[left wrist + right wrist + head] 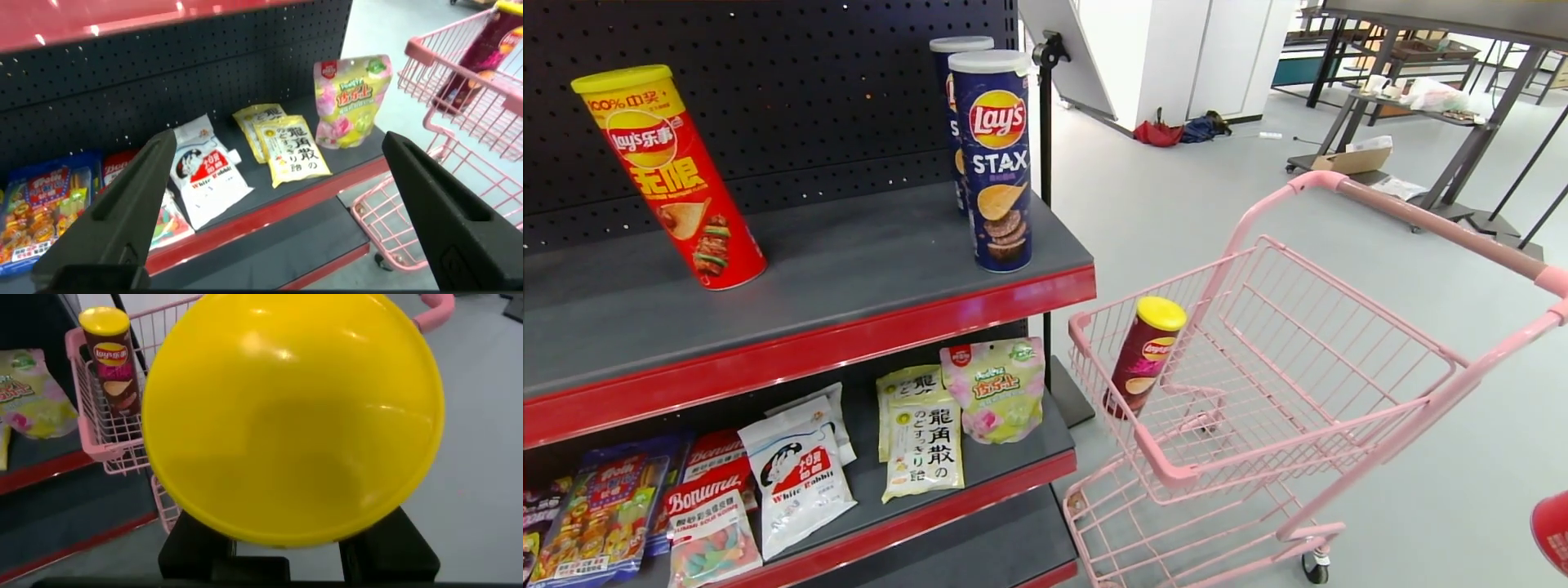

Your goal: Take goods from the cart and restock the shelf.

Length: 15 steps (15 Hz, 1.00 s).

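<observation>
A pink cart (1339, 343) stands right of the shelf (849, 318). One maroon chips can with a yellow lid (1145, 355) leans in the cart's near-left corner and appears again (110, 363) in the right wrist view. My right gripper (294, 559) is shut on a red chips can whose yellow lid (294, 416) faces the camera; its red body (1553, 531) peeks in at the head view's lower right. My left gripper (278, 212) is open, held in front of the lower shelf's snack bags. A red chips can (674, 175) and two blue cans (996, 159) stand on the upper shelf.
Snack bags (915, 433) lie along the lower shelf, a green-pink pouch (351, 102) nearest the cart. The upper shelf has free room between the red can and the blue cans. Grey floor, tables (1421, 98) and a black stand pole (1045, 122) lie behind.
</observation>
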### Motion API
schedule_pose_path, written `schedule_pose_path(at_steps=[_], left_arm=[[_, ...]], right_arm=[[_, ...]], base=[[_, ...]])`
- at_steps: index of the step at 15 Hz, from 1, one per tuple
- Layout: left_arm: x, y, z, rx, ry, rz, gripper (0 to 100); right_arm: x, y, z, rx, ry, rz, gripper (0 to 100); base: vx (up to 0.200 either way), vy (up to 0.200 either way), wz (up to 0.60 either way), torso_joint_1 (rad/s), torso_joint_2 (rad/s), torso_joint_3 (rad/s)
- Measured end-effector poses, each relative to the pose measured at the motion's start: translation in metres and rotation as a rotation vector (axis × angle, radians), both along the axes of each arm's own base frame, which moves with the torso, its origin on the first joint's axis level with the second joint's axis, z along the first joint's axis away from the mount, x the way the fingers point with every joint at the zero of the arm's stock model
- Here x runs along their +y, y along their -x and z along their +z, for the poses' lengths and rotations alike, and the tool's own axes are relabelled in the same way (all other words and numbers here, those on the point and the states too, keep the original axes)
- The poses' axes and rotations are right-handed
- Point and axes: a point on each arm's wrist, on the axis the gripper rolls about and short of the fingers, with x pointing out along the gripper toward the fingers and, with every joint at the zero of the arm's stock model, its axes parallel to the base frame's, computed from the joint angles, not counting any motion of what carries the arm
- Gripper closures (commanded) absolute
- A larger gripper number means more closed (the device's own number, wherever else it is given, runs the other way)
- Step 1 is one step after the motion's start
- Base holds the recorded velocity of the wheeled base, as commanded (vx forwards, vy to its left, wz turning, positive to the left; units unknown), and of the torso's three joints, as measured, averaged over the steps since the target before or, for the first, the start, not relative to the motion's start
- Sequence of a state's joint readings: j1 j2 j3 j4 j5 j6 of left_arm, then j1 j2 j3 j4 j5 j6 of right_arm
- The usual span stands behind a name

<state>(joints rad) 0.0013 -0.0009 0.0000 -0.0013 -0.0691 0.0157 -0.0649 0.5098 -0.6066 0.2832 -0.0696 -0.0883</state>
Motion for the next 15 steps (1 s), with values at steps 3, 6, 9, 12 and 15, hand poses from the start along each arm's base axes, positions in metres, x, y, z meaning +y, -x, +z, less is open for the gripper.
schedule_pose_path(at_steps=[3, 6, 9, 12, 15], left_arm=[[0.0, 0.0, 0.0, 0.001, 0.003, -0.001, 0], [0.0, 0.0, 0.0, 0.0, 0.003, -0.001, 0], [0.0, 0.0, 0.0, 0.0, 0.004, -0.001, 0], [0.0, 0.0, -0.0001, 0.0, 0.004, -0.002, 0], [0.0, 0.0, 0.0001, 0.0, 0.002, -0.001, 0]], right_arm=[[0.0, 0.0002, 0.0044, -0.014, 0.011, 0.003, 100], [-0.0001, -0.0015, 0.0047, -0.005, 0.011, 0.004, 100], [-0.0002, -0.0042, 0.0052, 0.004, 0.01, 0.005, 100], [-0.0003, -0.006, 0.0051, 0.013, 0.01, 0.006, 100], [-0.0006, -0.0092, 0.0032, 0.034, 0.016, 0.005, 100]], base=[[0.0, 0.0, 0.0, 0.19, -0.55, -0.351], [0.0, 0.0, 0.0, 0.23, -0.61, -0.38], [0.0, 0.0, 0.0, 0.189, -0.46, -0.29], [0.0, 0.0, 0.0, 0.157, -0.38, -0.232], [0.0, 0.0, 0.0, 0.133, -0.32, -0.183]])
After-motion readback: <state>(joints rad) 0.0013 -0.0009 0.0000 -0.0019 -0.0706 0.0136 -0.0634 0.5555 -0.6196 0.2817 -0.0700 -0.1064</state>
